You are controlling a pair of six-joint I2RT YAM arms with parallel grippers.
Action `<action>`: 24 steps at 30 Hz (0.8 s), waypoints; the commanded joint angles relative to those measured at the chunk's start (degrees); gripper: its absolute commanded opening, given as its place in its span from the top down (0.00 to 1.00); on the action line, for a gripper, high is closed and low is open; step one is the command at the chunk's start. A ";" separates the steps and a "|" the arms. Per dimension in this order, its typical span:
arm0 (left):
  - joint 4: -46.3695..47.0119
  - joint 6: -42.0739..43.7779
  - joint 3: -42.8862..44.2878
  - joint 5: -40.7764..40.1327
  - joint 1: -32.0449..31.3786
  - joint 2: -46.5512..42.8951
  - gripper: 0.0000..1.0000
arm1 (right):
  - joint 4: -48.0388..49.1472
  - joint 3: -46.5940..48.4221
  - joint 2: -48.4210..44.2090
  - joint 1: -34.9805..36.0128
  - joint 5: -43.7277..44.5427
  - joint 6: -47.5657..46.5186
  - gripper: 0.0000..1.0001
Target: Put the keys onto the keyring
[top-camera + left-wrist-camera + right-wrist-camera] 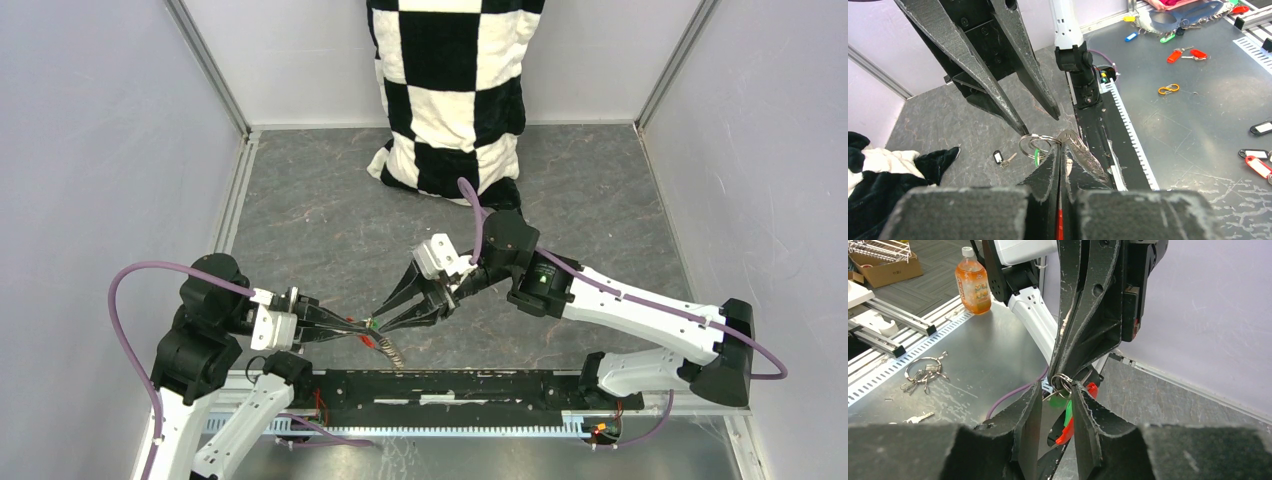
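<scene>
My left gripper (358,328) is shut on the keyring, with the red tag (1059,226) hanging below its fingers. The silvery ring (1035,145) sticks out past the tips (1059,146) and also shows in the right wrist view (1063,382). The green key (1037,157) hangs at the ring, and I cannot tell whether it is threaded on. A flat silvery metal piece (1083,151) hangs there too. My right gripper (384,318) is open, and its fingers (1081,399) straddle the ring and the green tag (1064,405). The black key (998,157) lies on the grey floor.
A black-and-white checkered cloth (450,90) stands at the back centre. A black rail (450,385) runs along the near edge. Grey walls close the sides. Beyond the rail, a metal bench holds several loose key tags (1180,54) and an orange bottle (972,280).
</scene>
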 commanded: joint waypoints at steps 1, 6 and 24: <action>1.96 2.08 1.50 1.46 -0.09 -0.33 0.98 | -2.03 3.01 0.58 0.25 1.39 -1.78 0.66; 1.97 2.00 1.68 1.66 -0.05 -0.31 0.98 | -4.24 2.84 0.19 0.11 2.22 -3.34 0.67; 2.01 1.96 1.86 2.19 -0.12 0.04 0.98 | -0.05 3.68 2.51 0.10 1.66 -0.40 0.69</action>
